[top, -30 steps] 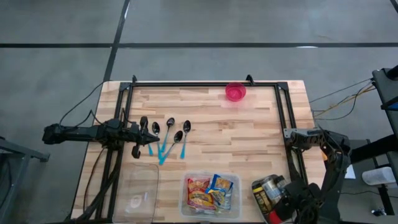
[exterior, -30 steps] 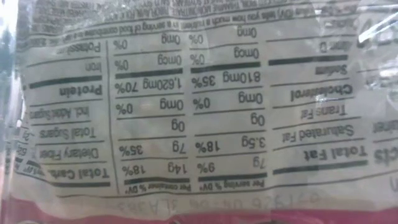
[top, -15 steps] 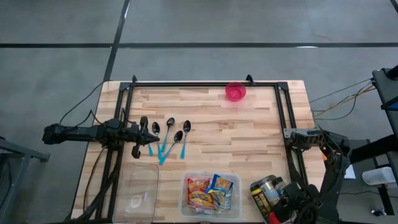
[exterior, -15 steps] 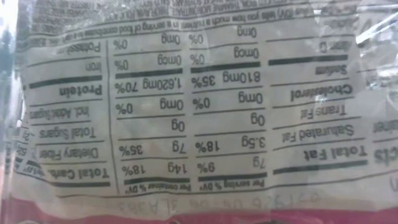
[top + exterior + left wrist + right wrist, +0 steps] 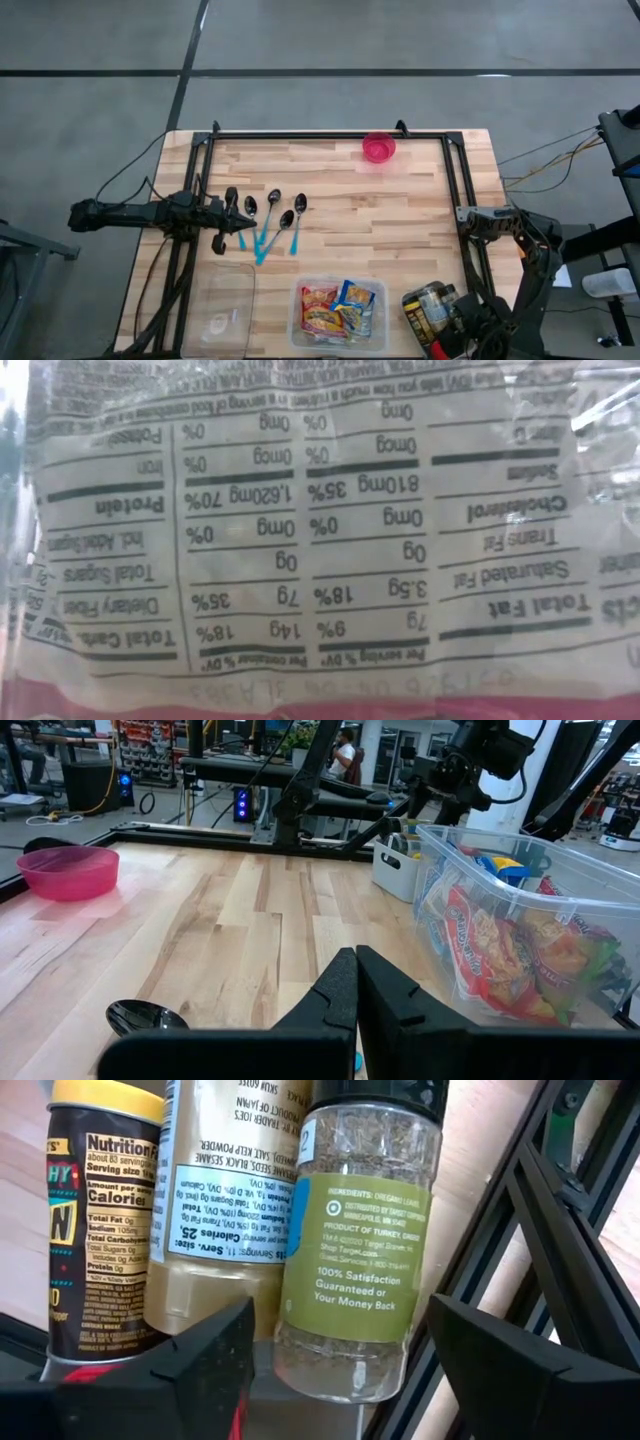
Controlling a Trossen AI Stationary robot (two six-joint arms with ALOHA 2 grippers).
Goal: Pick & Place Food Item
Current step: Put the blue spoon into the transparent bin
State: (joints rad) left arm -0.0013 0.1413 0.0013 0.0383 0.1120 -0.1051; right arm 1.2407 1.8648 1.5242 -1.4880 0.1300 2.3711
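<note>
Three jars stand close together in a white caddy at the table's near right: a clear oregano jar, a beige sesame jar and a dark can with a yellow lid. My right gripper hangs over them pointing steeply down, open, one finger on each side of the oregano jar with a gap showing on both sides. A clear tub of snack packets sits at the near middle. My left gripper waits shut, level, at the table's left by the spoons.
A pink bowl stands at the far edge. A black frame rail runs close beside the jars. A clear lid lies near left. A packet's nutrition label fills the low view. Bare wood lies between bowl and tub.
</note>
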